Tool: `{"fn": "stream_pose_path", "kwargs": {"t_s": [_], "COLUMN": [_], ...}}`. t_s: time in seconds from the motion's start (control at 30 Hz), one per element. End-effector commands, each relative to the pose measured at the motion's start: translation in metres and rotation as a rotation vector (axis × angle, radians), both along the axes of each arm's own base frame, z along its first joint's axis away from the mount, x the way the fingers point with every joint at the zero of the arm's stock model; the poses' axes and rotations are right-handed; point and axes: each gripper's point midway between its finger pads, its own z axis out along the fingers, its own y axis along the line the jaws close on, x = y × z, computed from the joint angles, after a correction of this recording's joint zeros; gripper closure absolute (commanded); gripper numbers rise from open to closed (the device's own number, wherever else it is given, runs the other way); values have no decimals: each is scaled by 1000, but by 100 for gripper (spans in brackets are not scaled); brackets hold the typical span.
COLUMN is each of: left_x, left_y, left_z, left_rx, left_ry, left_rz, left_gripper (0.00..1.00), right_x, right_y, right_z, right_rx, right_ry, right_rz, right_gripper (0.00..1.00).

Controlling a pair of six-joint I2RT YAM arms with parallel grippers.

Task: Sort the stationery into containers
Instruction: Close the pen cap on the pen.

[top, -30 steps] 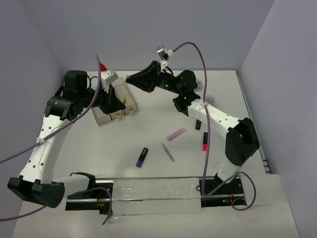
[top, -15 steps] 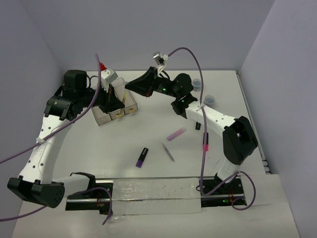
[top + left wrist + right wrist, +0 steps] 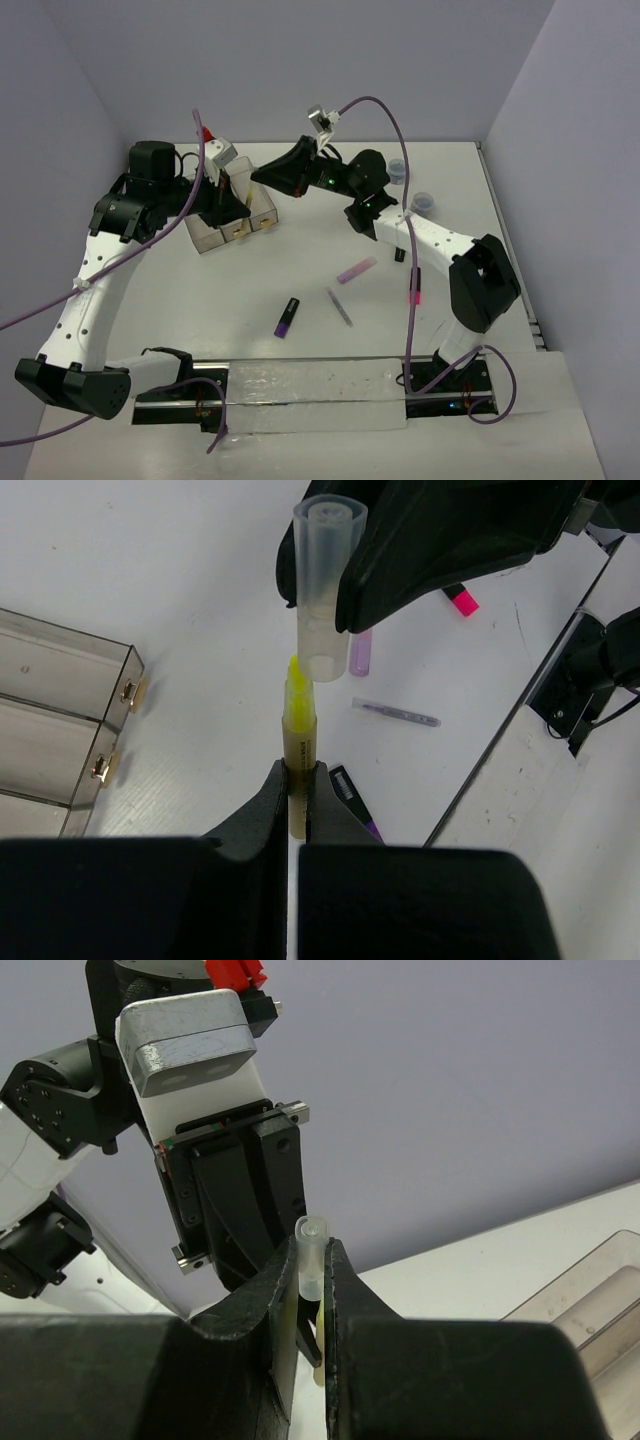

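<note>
My left gripper [image 3: 230, 207] is shut on an uncapped yellow highlighter [image 3: 297, 742], tip pointing away, above the table beside the three joined smoky bins [image 3: 209, 240]. My right gripper [image 3: 263, 172] is shut on a clear cap [image 3: 325, 585] and holds it just beyond and slightly right of the yellow tip, not on it. In the right wrist view the cap [image 3: 311, 1258] sits between my fingers with the highlighter [image 3: 318, 1345] and the left gripper [image 3: 236, 1215] behind it. A lilac marker [image 3: 356, 270], a grey stick [image 3: 340, 307], a purple marker [image 3: 288, 317] and a pink-red marker [image 3: 413, 292] lie on the table.
Two small grey-blue rolls [image 3: 398, 170] [image 3: 423, 200] stand at the back right. A short dark marker [image 3: 400, 253] lies under the right arm. A clear sheet [image 3: 315, 393] covers the near edge between the arm bases. Walls close in at back and right.
My right gripper has moved down slightly with the cap, closer to the left gripper and the highlighter tip. The left arm has stayed nearly still.
</note>
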Motion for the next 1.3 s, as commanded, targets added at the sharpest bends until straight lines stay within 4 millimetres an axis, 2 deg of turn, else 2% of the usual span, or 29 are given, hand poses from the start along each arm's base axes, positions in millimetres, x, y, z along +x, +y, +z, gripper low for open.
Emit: {"fn": "stream_pose_path", "kwargs": {"t_s": [0.0,0.17,0.47,0.6,0.9,1.27], "left_x": [5,3,2,2,-2,-3], "left_y": [1,0,2,2,3,3], "left_z": [30,30,27,29,20,19], "left_rx": [-21,-26,-15,-14,-8,-5], "left_ry": [-111,-111,-112,-120,-103,-100], "left_rz": [3,-9,-1,-6,-9,-13], "left_gripper": [100,100,100,100,100,100], "right_x": [-13,-8,-2,0,4,6], "right_y": [2,4,4,5,3,6], "right_z": [4,-5,-2,-7,13,7], "right_rx": [19,11,7,-1,17,8], "right_ry": [-27,-8,-17,-4,-44,-21], "right_rz": [40,25,8,3,-11,-10], "right_gripper": [100,100,100,100,100,100]}}
